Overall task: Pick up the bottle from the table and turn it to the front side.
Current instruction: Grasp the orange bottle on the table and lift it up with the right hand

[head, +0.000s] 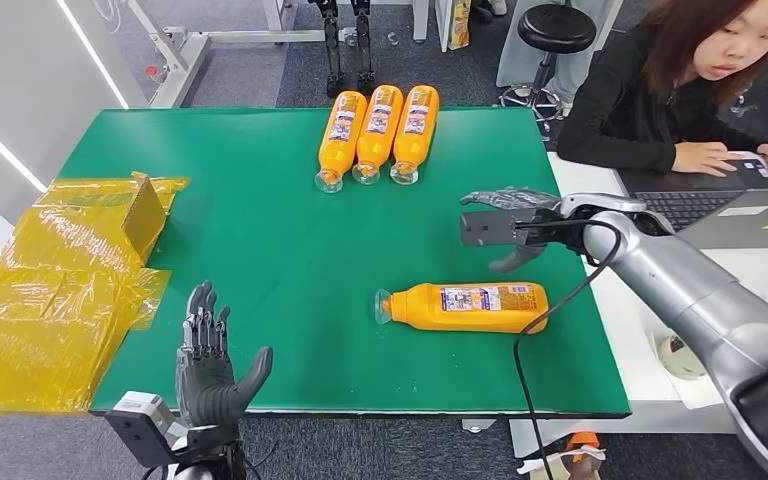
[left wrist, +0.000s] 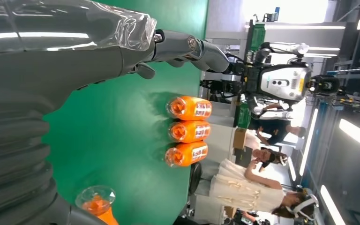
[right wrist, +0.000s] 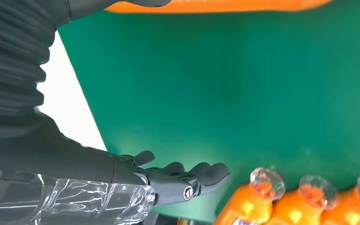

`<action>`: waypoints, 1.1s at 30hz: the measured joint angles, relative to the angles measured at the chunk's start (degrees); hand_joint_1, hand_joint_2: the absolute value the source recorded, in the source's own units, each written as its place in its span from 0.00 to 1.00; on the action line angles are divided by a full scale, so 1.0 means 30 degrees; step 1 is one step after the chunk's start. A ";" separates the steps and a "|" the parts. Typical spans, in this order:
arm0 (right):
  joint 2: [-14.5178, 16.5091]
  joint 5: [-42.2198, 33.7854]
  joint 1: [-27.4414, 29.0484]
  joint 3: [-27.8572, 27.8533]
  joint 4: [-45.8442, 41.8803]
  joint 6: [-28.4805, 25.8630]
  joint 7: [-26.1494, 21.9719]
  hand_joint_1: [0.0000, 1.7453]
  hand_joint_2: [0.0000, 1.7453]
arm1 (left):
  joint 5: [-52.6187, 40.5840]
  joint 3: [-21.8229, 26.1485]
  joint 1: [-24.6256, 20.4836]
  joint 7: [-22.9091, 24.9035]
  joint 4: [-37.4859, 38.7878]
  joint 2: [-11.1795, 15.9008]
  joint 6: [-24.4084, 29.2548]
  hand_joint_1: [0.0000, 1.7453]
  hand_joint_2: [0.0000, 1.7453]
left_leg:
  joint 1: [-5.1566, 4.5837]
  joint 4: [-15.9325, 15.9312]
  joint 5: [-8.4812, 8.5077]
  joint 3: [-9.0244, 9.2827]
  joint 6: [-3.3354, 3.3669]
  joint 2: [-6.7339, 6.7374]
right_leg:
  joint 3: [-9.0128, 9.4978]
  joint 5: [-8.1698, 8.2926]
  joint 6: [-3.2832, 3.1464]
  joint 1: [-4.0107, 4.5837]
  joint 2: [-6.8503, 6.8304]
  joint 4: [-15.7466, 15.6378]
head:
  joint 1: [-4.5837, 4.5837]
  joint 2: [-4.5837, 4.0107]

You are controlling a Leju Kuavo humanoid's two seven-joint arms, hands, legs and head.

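Observation:
An orange bottle (head: 465, 307) lies on its side on the green table (head: 260, 230), clear cap to the left, printed label facing up. My right hand (head: 505, 222) hovers open just beyond it, fingers spread, holding nothing. The same bottle appears as an orange strip (right wrist: 215, 5) in the right wrist view, apart from the right hand (right wrist: 178, 180). My left hand (head: 210, 360) stands open over the table's near edge, far left of the bottle. Its fingers (left wrist: 192, 49) are extended in the left wrist view, where the bottle's cap (left wrist: 95, 199) peeks in.
Three more orange bottles (head: 377, 133) lie side by side at the table's far edge. Yellow plastic bags and a cardboard piece (head: 70, 280) cover the left end. A person (head: 700, 90) sits at a laptop (head: 730, 205) on the right. A black cable (head: 540, 330) hangs from my right arm.

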 joint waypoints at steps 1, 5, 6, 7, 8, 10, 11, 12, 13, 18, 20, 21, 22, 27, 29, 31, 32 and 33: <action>0.0042 -0.0215 -0.0093 0.0333 0.0166 0.0062 -0.0005 0.00 1.00 | 0.0078 0.0000 0.0025 -0.0029 0.0044 0.0026 0.0027 0.00 1.00 | 0.0000 0.0001 0.0000 0.0000 0.0000 -0.0001 | 0.0001 0.0000 0.0000 0.0000 0.0000 -0.0002 | -0.0002 0.0000; 0.0096 -0.0898 -0.0164 0.1588 0.0639 0.0111 -0.0033 0.00 1.00 | 0.0437 0.0000 0.0103 -0.0193 0.0215 0.0148 0.0060 0.00 1.00 | -0.0002 0.0005 0.0000 0.0000 0.0001 -0.0008 | 0.0000 0.0000 0.0001 -0.0004 -0.0003 -0.0009 | -0.0002 0.0000; 0.0096 -0.1055 -0.0158 0.1878 0.0716 0.0109 -0.0034 0.00 1.00 | 0.0521 0.0000 0.0116 -0.0206 0.0250 0.0184 0.0062 0.00 1.00 | -0.0003 0.0005 -0.0001 0.0000 0.0001 -0.0007 | 0.0000 0.0000 0.0001 -0.0004 -0.0002 -0.0010 | -0.0002 0.0000; 0.0096 -0.1206 -0.0147 0.2154 0.0783 0.0107 -0.0031 0.00 1.00 | 0.0590 0.0000 0.0121 -0.0209 0.0277 0.0220 0.0062 0.00 1.00 | -0.0004 0.0006 -0.0001 0.0001 0.0001 -0.0007 | -0.0001 0.0000 0.0001 -0.0004 -0.0001 -0.0010 | -0.0002 0.0000; 0.0096 -0.1381 -0.0128 0.2443 0.0860 0.0078 -0.0025 0.00 1.00 | 0.0661 0.0000 0.0118 -0.0209 0.0302 0.0255 0.0064 0.00 1.00 | -0.0004 0.0006 -0.0001 0.0001 0.0001 -0.0007 | -0.0001 0.0000 0.0001 -0.0003 0.0000 -0.0010 | -0.0002 0.0000; 0.0160 -0.1718 -0.0055 0.3033 0.1124 -0.0108 -0.0049 0.00 1.00 | 0.0805 0.0000 0.0093 -0.0206 0.0366 0.0297 0.0098 0.00 1.00 | -0.0004 0.0006 -0.0001 0.0001 0.0001 -0.0007 | -0.0001 0.0000 0.0001 -0.0001 -0.0001 -0.0010 | 0.0000 0.0000; 0.0231 -0.1878 0.0001 0.3332 0.1344 -0.0263 -0.0107 0.00 1.00 | 0.0882 0.0000 0.0073 -0.0204 0.0412 0.0308 0.0142 0.00 1.00 | -0.0004 0.0005 -0.0001 0.0001 0.0001 -0.0007 | 0.0000 0.0000 0.0001 0.0000 -0.0001 -0.0010 | 0.0000 0.0000; 0.0327 -0.2012 0.0064 0.3618 0.1602 -0.0435 -0.0222 0.00 1.00 | 0.0945 0.0000 0.0056 -0.0202 0.0462 0.0317 0.0198 0.00 1.00 | -0.0003 0.0005 -0.0001 0.0002 0.0001 -0.0007 | -0.0001 0.0000 0.0000 0.0001 -0.0001 -0.0009 | 0.0002 0.0000; 0.0424 -0.2136 0.0129 0.3887 0.1891 -0.0621 -0.0376 0.00 1.00 | 0.0994 0.0000 0.0044 -0.0202 0.0510 0.0331 0.0262 0.00 1.00 | -0.0003 0.0004 -0.0001 0.0003 0.0000 -0.0006 | -0.0001 0.0000 0.0000 0.0001 0.0000 -0.0009 | -0.0002 0.0000; 0.0605 -0.2534 0.0722 0.4889 0.2918 -0.1715 -0.1109 0.00 1.00 | 0.1175 0.0000 0.0113 -0.0202 0.0639 0.0395 0.0439 0.00 1.00 | -0.0001 0.0005 0.0000 0.0009 0.0000 -0.0016 | -0.0002 -0.0001 0.0001 0.0003 -0.0007 -0.0010 | 0.0000 0.0000; 0.0514 -0.2657 0.1154 0.5080 0.3093 -0.2122 -0.1233 0.00 1.00 | 0.1230 0.0000 0.0144 -0.0202 0.0643 0.0421 0.0435 0.00 1.00 | -0.0001 0.0006 -0.0002 0.0008 0.0000 -0.0016 | -0.0002 -0.0002 0.0002 0.0002 -0.0006 -0.0013 | -0.0002 0.0000; 0.0439 -0.2690 0.1409 0.5142 0.3147 -0.2354 -0.1273 0.00 1.00 | 0.1246 -0.0002 0.0146 -0.0200 0.0643 0.0428 0.0430 0.00 1.00 | -0.0002 0.0006 -0.0002 0.0007 0.0001 -0.0017 | -0.0002 -0.0003 0.0004 0.0001 -0.0006 -0.0015 | 0.0000 0.0000; 0.0353 -0.2708 0.1681 0.5192 0.3193 -0.2655 -0.1304 0.00 1.00 | 0.1264 -0.0004 0.0143 -0.0193 0.0645 0.0432 0.0424 0.00 1.00 | -0.0002 0.0006 -0.0003 0.0006 0.0002 -0.0018 | -0.0002 -0.0004 0.0005 0.0000 -0.0007 -0.0016 | 0.0002 0.0000; 0.0184 -0.2595 0.2526 0.5278 0.3544 -0.3867 -0.1502 0.00 1.00 | 0.1299 -0.0051 -0.0048 -0.0065 0.0747 0.0432 0.0404 0.00 1.00 | -0.0004 0.0006 -0.0006 0.0017 0.0004 -0.0008 | 0.0006 -0.0004 0.0007 -0.0002 0.0011 -0.0020 | -0.0003 0.0000; 0.0198 -0.2528 0.2683 0.5274 0.3801 -0.4172 -0.1699 0.24 1.00 | 0.1322 -0.0087 -0.0145 -0.0009 0.0805 0.0428 0.0412 0.00 1.00 | -0.0002 0.0006 -0.0006 0.0034 0.0004 -0.0009 | 0.0020 -0.0005 0.0007 0.0001 0.0007 -0.0022 | -0.0002 0.0000; 0.0189 -0.2307 0.2920 0.5194 0.3974 -0.4657 -0.1891 0.72 1.00 | 0.1344 -0.0104 -0.0176 0.0031 0.0831 0.0426 0.0428 0.00 1.00 | 0.0000 0.0006 -0.0006 0.0064 0.0003 -0.0010 | 0.0049 -0.0006 0.0007 0.0005 0.0003 -0.0024 | 0.0002 0.0000; 0.0166 -0.2132 0.3085 0.5105 0.4009 -0.4981 -0.1960 0.97 1.00 | 0.1352 -0.0111 -0.0175 0.0064 0.0832 0.0428 0.0437 0.00 1.00 | 0.0001 0.0006 -0.0006 0.0082 0.0003 -0.0009 | 0.0066 -0.0007 0.0008 0.0007 0.0003 -0.0026 | 0.0000 0.0000; 0.0122 -0.1946 0.3264 0.4990 0.4012 -0.5320 -0.2000 0.99 1.00 | 0.1357 -0.0118 -0.0173 0.0095 0.0832 0.0430 0.0446 0.00 1.00 | 0.0002 0.0005 -0.0007 0.0098 0.0003 -0.0006 | 0.0081 -0.0007 0.0008 0.0008 0.0006 -0.0027 | 0.0000 0.0000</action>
